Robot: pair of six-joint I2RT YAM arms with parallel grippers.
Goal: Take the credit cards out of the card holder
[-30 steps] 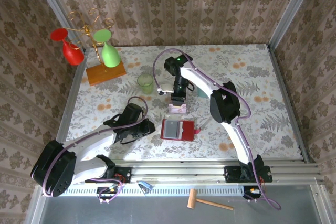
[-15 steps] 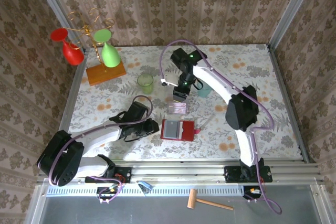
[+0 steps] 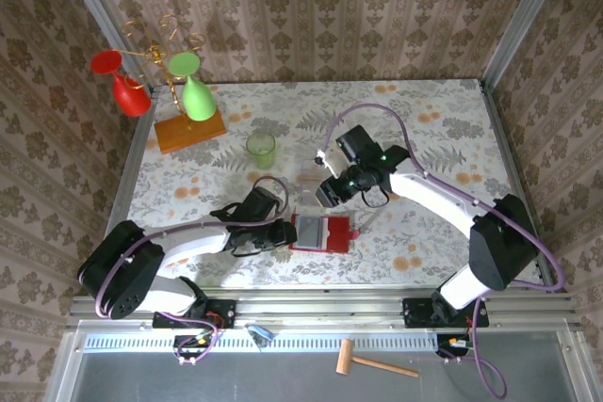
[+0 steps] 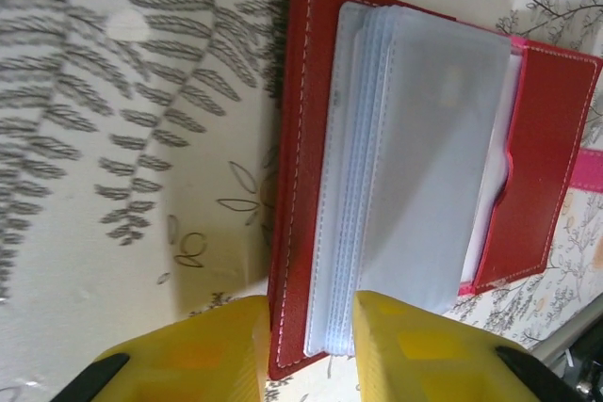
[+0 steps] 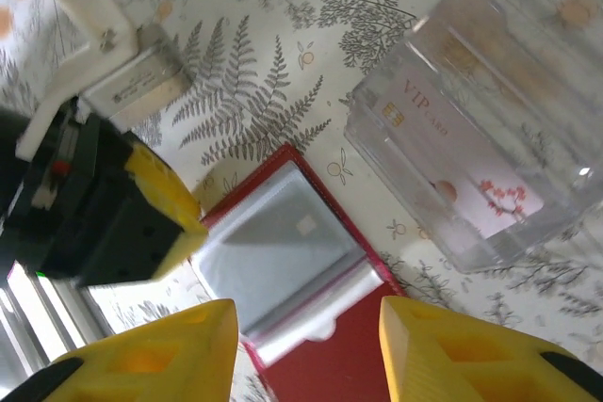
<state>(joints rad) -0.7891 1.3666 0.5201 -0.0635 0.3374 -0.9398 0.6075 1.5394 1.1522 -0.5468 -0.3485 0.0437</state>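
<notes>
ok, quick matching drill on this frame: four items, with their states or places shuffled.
Things:
1. card holder
2. cup
3. wooden mallet
4. VIP card

Descriptions:
a. on the grey ledge at the near edge
b. red, lying open
c. seen through a clear case
d. translucent green, upright

Pairs: 1-b, 2-d, 3-a, 4-c

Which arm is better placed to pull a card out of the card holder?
Right, probably. The right hand hovers open above the card holder's clear pockets; the left hand sits low at its edge, suited to steadying.
</notes>
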